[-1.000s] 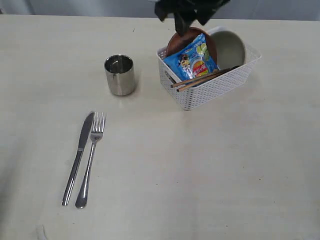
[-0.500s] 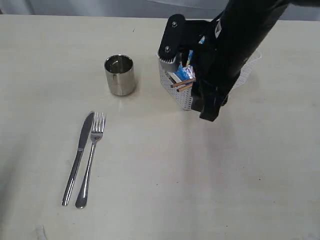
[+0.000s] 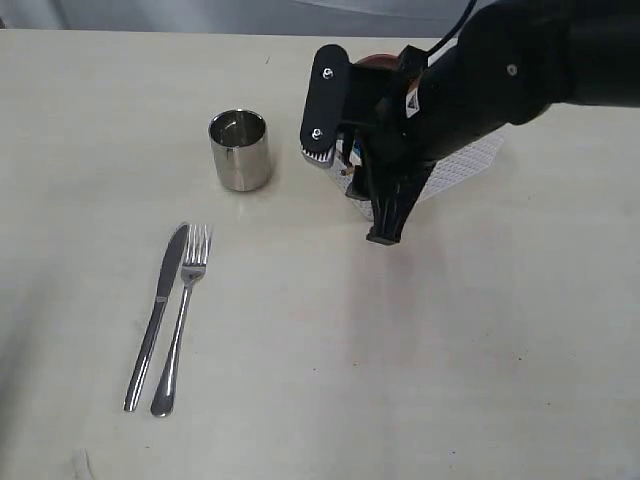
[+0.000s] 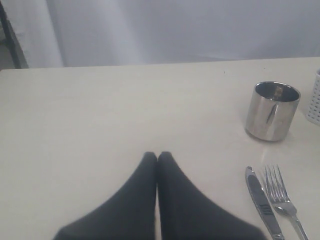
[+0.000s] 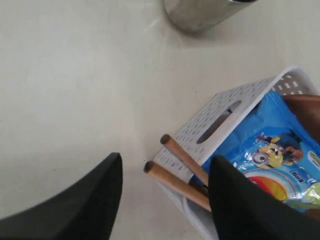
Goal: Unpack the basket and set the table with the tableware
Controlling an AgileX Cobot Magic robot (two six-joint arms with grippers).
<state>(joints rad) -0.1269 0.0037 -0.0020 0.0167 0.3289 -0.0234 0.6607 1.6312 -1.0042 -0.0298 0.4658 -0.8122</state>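
Observation:
The white basket (image 5: 225,110) holds brown chopsticks (image 5: 175,182) whose ends poke out over its corner. My right gripper (image 5: 165,167) is open, one finger on each side of those ends, touching nothing. In the exterior view the right gripper (image 3: 350,195) and its arm hide most of the basket (image 3: 465,165). A reddish-brown plate (image 5: 305,107) leans inside behind the chip bag. The steel cup (image 3: 239,150), knife (image 3: 157,315) and fork (image 3: 182,318) rest on the table (image 3: 300,380). My left gripper (image 4: 158,156) is shut and empty, well above the table, left of the knife (image 4: 260,200). Bowl and spoon are hidden.
A blue chip bag (image 5: 270,150) lies in the basket behind the chopsticks. The cup (image 4: 272,111) stands left of the basket, whose edge (image 4: 315,97) shows beside it. The fork (image 4: 282,195) lies beside the knife.
The right arm has swung down from behind the basket to its near-left corner, covering the basket in the exterior view. Cup, knife and fork have not moved.

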